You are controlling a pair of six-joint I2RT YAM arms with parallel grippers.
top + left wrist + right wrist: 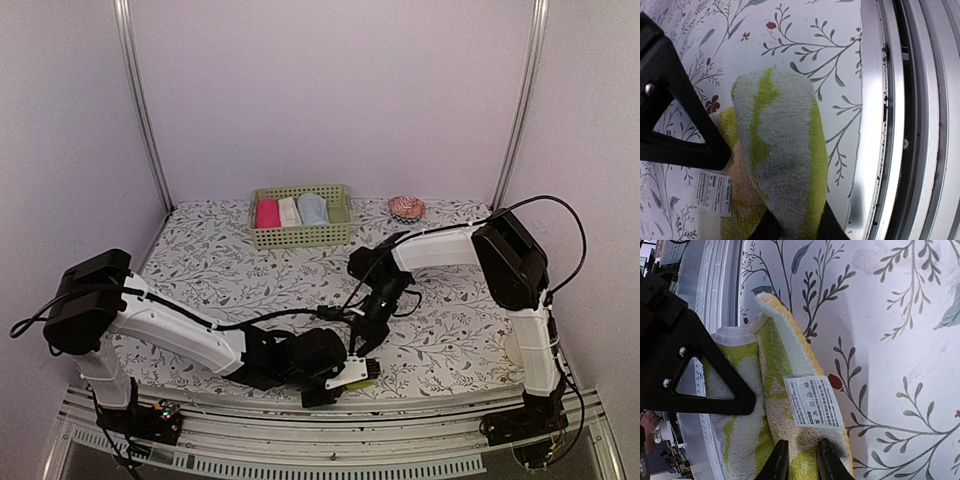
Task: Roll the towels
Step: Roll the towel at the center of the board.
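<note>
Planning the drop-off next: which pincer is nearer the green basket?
Right. The right pincer is well in front of the basket, opening at the yellow-green towel; the left pincer holds the same towel farther off, at the near edge of the table.

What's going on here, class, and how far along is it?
Both arms are working on the yellow-green printed terry towel at the near edge of the floral-patterned table. The left gripper is shut on it and the right gripper is opening; it lies bunched between them, not yet a neat roll. At the back, a green plastic basket holds a pink roll, a cream-white roll and a light blue rolled cloth.
</note>
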